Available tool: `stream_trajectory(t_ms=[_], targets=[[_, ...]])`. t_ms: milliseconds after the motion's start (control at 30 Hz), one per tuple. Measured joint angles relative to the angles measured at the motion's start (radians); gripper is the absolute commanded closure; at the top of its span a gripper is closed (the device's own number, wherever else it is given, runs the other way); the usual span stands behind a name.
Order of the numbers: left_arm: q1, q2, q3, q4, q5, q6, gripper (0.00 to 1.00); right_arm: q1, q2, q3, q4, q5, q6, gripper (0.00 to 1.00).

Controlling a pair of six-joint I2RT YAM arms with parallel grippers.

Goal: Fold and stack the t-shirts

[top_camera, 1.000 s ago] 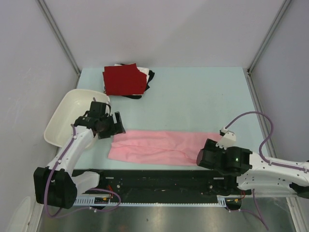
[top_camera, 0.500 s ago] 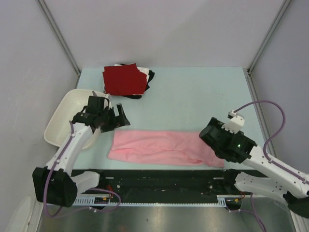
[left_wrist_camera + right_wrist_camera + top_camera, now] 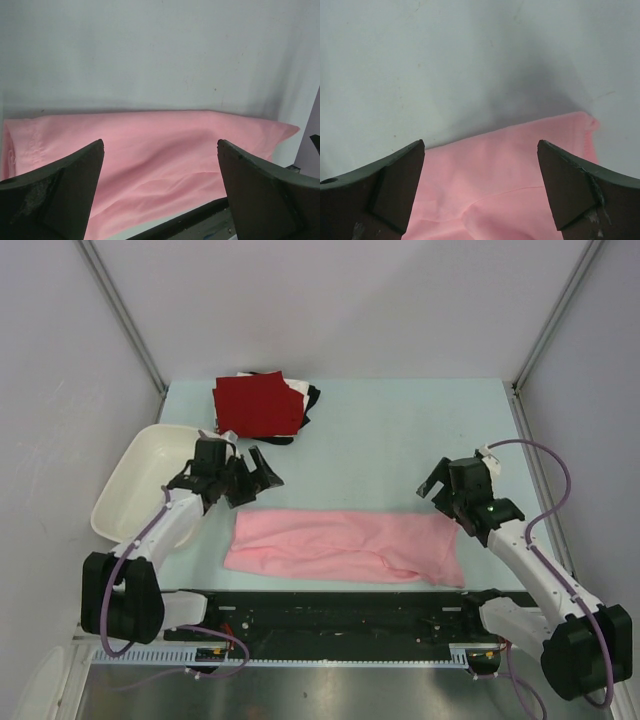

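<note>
The pink shirt lies in a long band on the table, and the folded stack sits well behind its left half. The left gripper and right gripper hover just beyond its ends, fingers wide apart and empty. You probably do best to pinch every layer at one end squarely, then fold it evenly onto the other.

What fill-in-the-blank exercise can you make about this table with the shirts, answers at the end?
The shirt spread out flat near the front is ____.
The folded stack at the back has a dark ____ shirt on top.
The left gripper and the right gripper both stand ____.
The white tub sits at the ____ edge of the table.
Missing words: pink, red, open, left.
</note>
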Motion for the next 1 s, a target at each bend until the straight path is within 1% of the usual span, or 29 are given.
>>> stream_trajectory(t_ms=[67, 167, 300, 567, 767, 1000], targets=[[-0.001, 0.005, -0.034, 0.037, 0.010, -0.023, 0.00, -0.016, 0.023, 0.000, 0.034, -0.062, 0.000, 0.01], [-0.002, 0.018, -0.079, 0.083, 0.016, -0.046, 0.00, -0.028, 0.061, -0.002, 0.062, -0.114, 0.006, 0.01], [-0.003, 0.041, -0.141, 0.136, 0.027, -0.069, 0.00, -0.034, 0.092, -0.028, 0.107, -0.162, 0.021, 0.01], [-0.007, 0.081, -0.203, 0.220, 0.037, -0.087, 0.00, -0.045, 0.155, -0.103, 0.195, -0.229, 0.051, 0.02], [-0.007, 0.085, -0.246, 0.238, 0.031, -0.094, 0.01, -0.088, 0.201, -0.135, 0.213, -0.209, 0.024, 0.01], [-0.008, 0.085, -0.249, 0.239, 0.009, -0.092, 0.01, -0.139, 0.222, -0.142, 0.214, -0.115, -0.045, 0.01]])
